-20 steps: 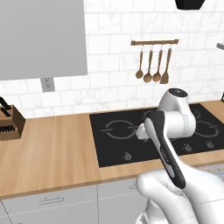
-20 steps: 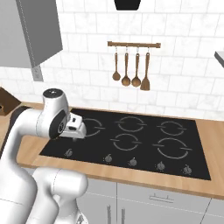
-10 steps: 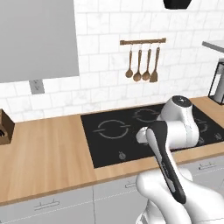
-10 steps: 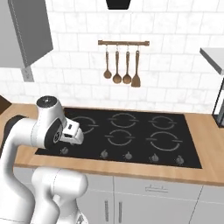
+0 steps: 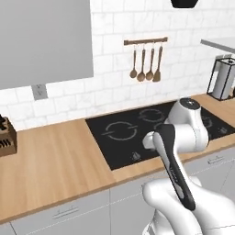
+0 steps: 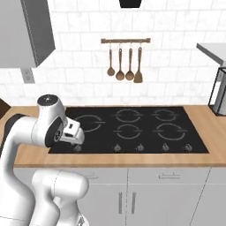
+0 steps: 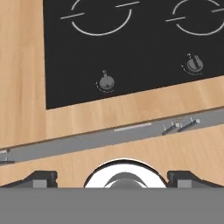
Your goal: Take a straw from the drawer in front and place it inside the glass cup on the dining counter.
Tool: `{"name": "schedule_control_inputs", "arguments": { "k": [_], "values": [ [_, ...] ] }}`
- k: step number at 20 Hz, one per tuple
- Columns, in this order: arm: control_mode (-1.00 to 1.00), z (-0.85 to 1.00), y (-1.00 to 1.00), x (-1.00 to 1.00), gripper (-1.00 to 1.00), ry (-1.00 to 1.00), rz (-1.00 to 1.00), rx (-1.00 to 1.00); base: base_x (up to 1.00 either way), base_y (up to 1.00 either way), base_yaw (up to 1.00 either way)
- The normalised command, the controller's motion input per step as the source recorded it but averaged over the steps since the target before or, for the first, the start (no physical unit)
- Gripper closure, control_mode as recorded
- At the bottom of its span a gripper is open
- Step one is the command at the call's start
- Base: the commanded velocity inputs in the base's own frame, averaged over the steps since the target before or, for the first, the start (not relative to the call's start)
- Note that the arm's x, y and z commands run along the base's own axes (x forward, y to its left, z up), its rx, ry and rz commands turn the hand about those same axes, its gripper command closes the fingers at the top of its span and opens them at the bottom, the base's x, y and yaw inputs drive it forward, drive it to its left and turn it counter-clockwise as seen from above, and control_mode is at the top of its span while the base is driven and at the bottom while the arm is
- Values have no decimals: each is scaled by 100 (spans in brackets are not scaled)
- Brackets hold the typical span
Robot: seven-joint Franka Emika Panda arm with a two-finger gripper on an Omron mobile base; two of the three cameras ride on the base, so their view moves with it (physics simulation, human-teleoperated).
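Black cooktop (image 6: 132,128), light-wood counter (image 5: 55,160), white tiled wall (image 6: 176,75)

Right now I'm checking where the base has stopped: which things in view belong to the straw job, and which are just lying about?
Job:
- gripper, fingers open, holding nothing
- grey bar-handle drawers

Lying about:
- black cooktop
- wood counter around it
- hanging wooden utensils
- knife block

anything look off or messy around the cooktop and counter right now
Nothing stands out. The black cooktop sits flush in the wood counter with no spill or damage that I can see, the wooden utensils hang straight from their rail, and the grey cabinet drawers below are closed. The gripper is open and holds nothing.
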Motion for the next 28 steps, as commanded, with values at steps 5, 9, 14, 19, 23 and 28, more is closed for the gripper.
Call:
{"name": "schedule_control_inputs", "arguments": {
  "k": [5, 9, 14, 19, 23, 28],
  "values": [
    [100, 0, 0, 0, -100, 0, 0, 0, -59, 27, -38],
    [100, 0, 0, 0, -100, 0, 0, 0, -59, 38, -41],
    [100, 0, 0, 0, -100, 0, 0, 0, -43, 59, -38],
    [100, 0, 0, 0, -100, 0, 0, 0, -33, 47, -38],
    [100, 0, 0, 0, -100, 0, 0, 0, -25, 53, -38],
    [100, 0, 0, 0, -100, 0, 0, 0, -21, 55, -38]
  ]
}}
